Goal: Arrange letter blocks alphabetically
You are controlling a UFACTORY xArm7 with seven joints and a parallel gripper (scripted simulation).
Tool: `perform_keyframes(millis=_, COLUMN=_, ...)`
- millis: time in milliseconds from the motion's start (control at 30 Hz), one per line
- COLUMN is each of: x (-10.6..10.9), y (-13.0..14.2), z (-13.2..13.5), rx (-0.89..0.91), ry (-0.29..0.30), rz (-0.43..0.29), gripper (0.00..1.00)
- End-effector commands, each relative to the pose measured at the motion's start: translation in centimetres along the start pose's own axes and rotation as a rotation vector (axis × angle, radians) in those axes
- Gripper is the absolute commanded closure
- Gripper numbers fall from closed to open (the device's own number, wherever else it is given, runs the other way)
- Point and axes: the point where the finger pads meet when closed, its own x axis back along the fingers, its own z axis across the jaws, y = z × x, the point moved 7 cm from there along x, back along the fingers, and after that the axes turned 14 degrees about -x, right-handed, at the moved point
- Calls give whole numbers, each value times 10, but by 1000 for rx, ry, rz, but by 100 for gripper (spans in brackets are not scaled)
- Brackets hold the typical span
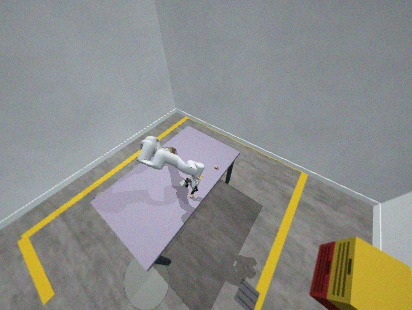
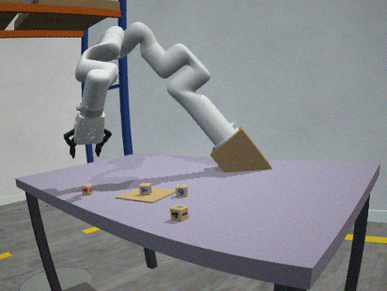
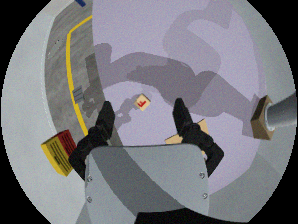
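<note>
One letter-topped block, the red F block (image 1: 191, 196) (image 2: 86, 190) (image 3: 142, 102), lies off the mat (image 1: 201, 176) (image 2: 152, 198) (image 3: 172, 140), at centre-left of the exterior frame. The gripper (image 1: 191, 186) (image 2: 85, 154) (image 3: 143, 106) hangs above it, fully open and holding nothing. Step in hand, as judged: approach to pick the F block. Next move: align the fingers with two opposite block faces, descend vertically, then close, keeping F uppermost. At lower centre of the exterior frame, one block (image 2: 145, 190) stands on the mat; two others (image 2: 181, 191) (image 2: 178, 213) stand right of it
</note>
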Motion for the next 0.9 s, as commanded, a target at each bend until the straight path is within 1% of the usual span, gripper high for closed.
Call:
perform_keyframes(millis=0, x=-1, y=-5, z=-2, rx=-101, ry=57, rz=-77, gripper=0)
perform_keyframes(millis=267, x=-1, y=-14, z=-7, rx=-302, ry=173, rz=-205, gripper=0)
perform_keyframes(millis=333, x=-1, y=-14, z=-7, rx=-302, ry=173, rz=-205, gripper=0)
perform_keyframes(millis=367, x=-1, y=-18, z=-10, rx=-376, ry=215, rz=-249, gripper=0)
perform_keyframes(millis=433, x=0, y=-20, z=-12, rx=-409, ry=234, rz=-269, gripper=0)
perform_keyframes(millis=833, x=6, y=-40, z=-29, rx=-725, ry=411, rz=-441, gripper=0)
perform_keyframes(millis=867, x=6, y=-40, z=-29, rx=-725, ry=411, rz=-441, gripper=0)
